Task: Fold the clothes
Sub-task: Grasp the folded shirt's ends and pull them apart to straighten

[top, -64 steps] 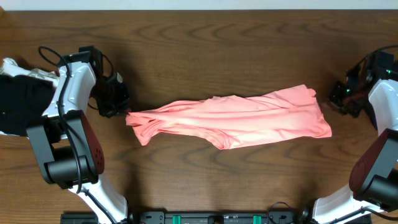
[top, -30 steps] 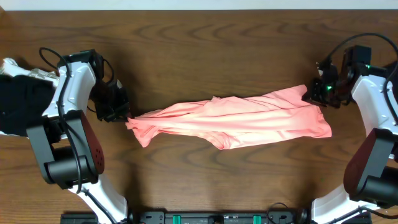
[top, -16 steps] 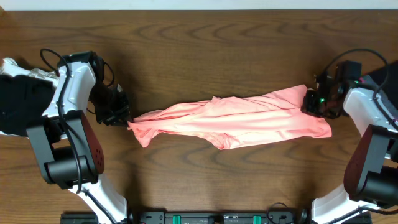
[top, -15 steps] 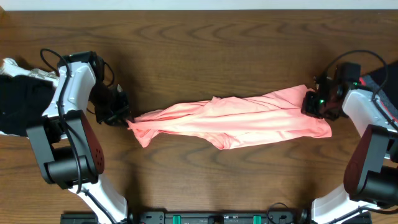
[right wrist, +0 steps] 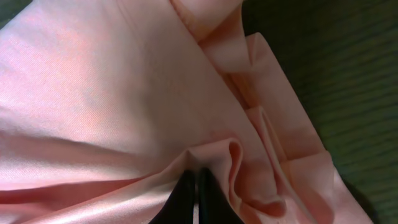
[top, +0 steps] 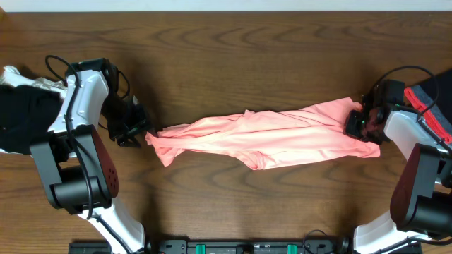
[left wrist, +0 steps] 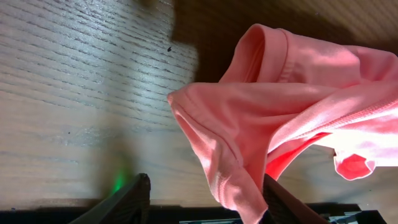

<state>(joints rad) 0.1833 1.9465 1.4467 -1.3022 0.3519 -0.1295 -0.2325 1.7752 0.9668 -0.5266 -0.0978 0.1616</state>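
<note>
The clothes (top: pixel 268 137) are one salmon-pink T-shirt, bunched into a long band across the middle of the wooden table (top: pixel 233 56). My left gripper (top: pixel 141 132) is at the shirt's left end. In the left wrist view it (left wrist: pixel 205 202) stands open, and a hemmed fold of the shirt (left wrist: pixel 280 106) lies loose between the fingers, close to the right one. My right gripper (top: pixel 359 125) is at the shirt's right end. In the right wrist view it (right wrist: pixel 196 186) is shut, with the pink fabric (right wrist: pixel 124 93) puckered into its tips.
A black garment (top: pixel 18 113) lies at the left table edge beside the left arm. A dark grey and red cloth (top: pixel 432 106) lies at the right edge behind the right arm. The table's far edge runs along the top.
The left gripper has opened and let go of the shirt's left end. The right gripper came down onto the right end, closed on the fabric and shifted slightly left.
</note>
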